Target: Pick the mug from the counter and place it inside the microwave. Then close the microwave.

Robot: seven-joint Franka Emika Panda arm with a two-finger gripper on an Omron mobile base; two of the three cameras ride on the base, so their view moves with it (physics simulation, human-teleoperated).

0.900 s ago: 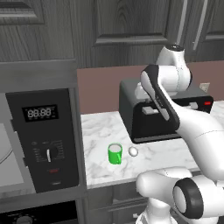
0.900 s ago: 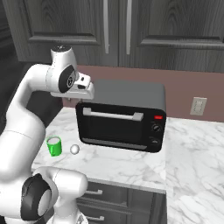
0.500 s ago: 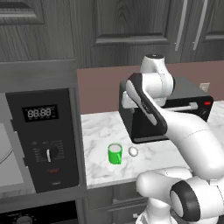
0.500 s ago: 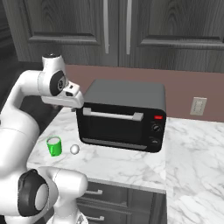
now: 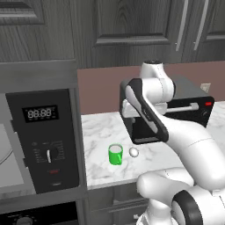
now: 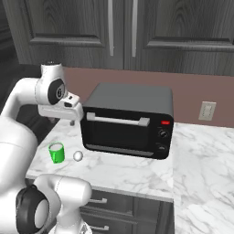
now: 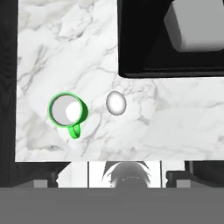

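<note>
Surroundings: dark grey cabinet fronts above, brown backsplash behind the counter [image 6: 205, 151], white-grey veined marble over dark drawers.
Mug [image 5: 115, 154]: bright green, upright on the counter near its front edge, handle toward that edge in my hand view; free of any contact.
Egg [image 5: 134, 152]: small, white, just beside the mug, not touching it.
Black appliance [image 6: 130, 119]: boxy, red light on its panel, behind the egg.
Microwave [image 5: 44, 143]: at the counter's left end, door open, pale turntable visible.
My gripper [image 6: 71, 122]: raised above the counter, pointing down, holding nothing; whether my fingers are apart, I cannot tell.
</note>
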